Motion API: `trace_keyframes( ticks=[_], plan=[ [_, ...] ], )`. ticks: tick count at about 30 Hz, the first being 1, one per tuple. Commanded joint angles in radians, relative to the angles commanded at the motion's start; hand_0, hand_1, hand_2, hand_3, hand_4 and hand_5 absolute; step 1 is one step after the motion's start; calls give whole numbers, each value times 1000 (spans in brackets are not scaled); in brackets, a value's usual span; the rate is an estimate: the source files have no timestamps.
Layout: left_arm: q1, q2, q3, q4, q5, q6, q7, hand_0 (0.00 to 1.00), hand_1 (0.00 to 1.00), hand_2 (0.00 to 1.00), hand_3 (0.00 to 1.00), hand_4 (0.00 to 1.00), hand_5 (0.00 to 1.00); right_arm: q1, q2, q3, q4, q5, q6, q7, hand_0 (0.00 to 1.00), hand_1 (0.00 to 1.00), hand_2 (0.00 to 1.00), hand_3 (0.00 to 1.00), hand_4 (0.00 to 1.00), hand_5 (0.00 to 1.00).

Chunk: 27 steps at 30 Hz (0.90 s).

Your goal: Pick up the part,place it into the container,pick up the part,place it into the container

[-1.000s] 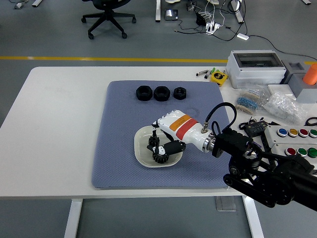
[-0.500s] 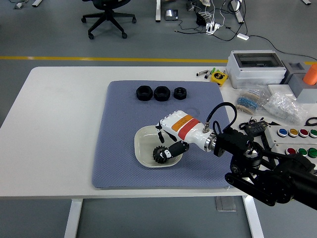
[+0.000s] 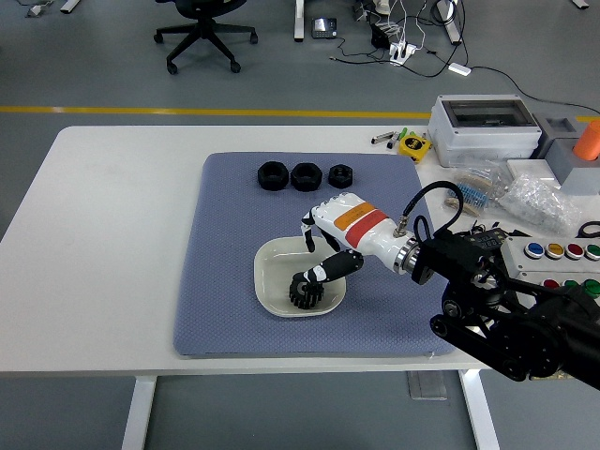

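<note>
A black gear-like part (image 3: pixel 304 293) lies in the white bowl (image 3: pixel 267 272) in the middle of the blue mat (image 3: pixel 225 281). Three black nut-like parts (image 3: pixel 306 175) stand in a row at the mat's far edge. My right hand (image 3: pixel 311 259), white with an orange stripe, hangs over the bowl's right side. Its fingers are spread and hold nothing. The black thumb (image 3: pixel 324 271) reaches down to just above the gear; I cannot tell whether it touches. The left arm is out of view.
A grey box (image 3: pixel 484 127), a yellow tape measure (image 3: pixel 412 144), bags of small parts (image 3: pixel 534 199) and a button panel (image 3: pixel 558 261) crowd the table's right side. An office chair (image 3: pixel 202 33) stands on the floor beyond the table.
My right hand has moved slightly up and to the right. The gear now lies in the bowl.
</note>
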<state>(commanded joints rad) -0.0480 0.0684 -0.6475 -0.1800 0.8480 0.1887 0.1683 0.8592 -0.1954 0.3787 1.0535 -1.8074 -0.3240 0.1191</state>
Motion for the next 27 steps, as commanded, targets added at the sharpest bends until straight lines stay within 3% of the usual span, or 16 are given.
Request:
trace_keyframes(
  ticks=[5, 8, 9, 12, 14, 15, 20, 21, 26, 27],
  plan=[
    [0, 0, -1, 0, 3, 0, 1, 728, 701, 696, 594, 642, 626, -8, -6, 77, 9, 75, 14, -25, 2, 19, 149, 344, 998, 537],
    [0, -1, -2, 0, 6, -1, 2, 728, 701, 696, 594, 642, 626, -17, -13, 128, -8, 142, -8, -53, 2, 19, 149, 344, 998, 537],
    [-1, -2, -2, 0, 7, -1, 2, 728, 701, 694, 594, 642, 627, -21, -15, 146, -18, 174, -2, -63, 69, 193, 327, 501, 998, 577],
    [-2, -3, -3, 0, 7, -1, 2, 728, 701, 694, 594, 642, 627, -30, -27, 189, -56, 283, 33, -80, 69, 193, 327, 501, 998, 577],
    [-2, -3, -5, 0, 7, -1, 2, 728, 701, 694, 594, 642, 627, -37, -42, 217, -80, 364, 24, -72, 69, 193, 327, 501, 998, 577],
    [-1, -4, -10, 0, 10, 0, 2, 727, 700, 694, 595, 643, 627, -42, -49, 236, -92, 403, 20, -70, 343, 528, 633, 747, 998, 701],
    [1, -8, -31, 0, 34, -2, 6, 727, 700, 694, 595, 643, 627, -81, -56, 340, -104, 536, 1, -148, 343, 528, 633, 747, 998, 701],
    [0, -8, -37, 0, 41, -2, 7, 727, 699, 693, 595, 643, 630, -93, -59, 363, -99, 554, 0, -146, 402, 574, 679, 720, 998, 682],
    [-5, -8, -40, 0, 54, -5, 9, 727, 699, 693, 595, 643, 630, -161, -64, 491, -43, 565, -13, -151, 402, 574, 679, 720, 998, 682],
    [-7, -8, -40, 0, 55, -6, 8, 726, 698, 692, 593, 643, 629, -181, -63, 521, -24, 549, -14, -151, 607, 679, 763, 772, 998, 685]
  ],
)
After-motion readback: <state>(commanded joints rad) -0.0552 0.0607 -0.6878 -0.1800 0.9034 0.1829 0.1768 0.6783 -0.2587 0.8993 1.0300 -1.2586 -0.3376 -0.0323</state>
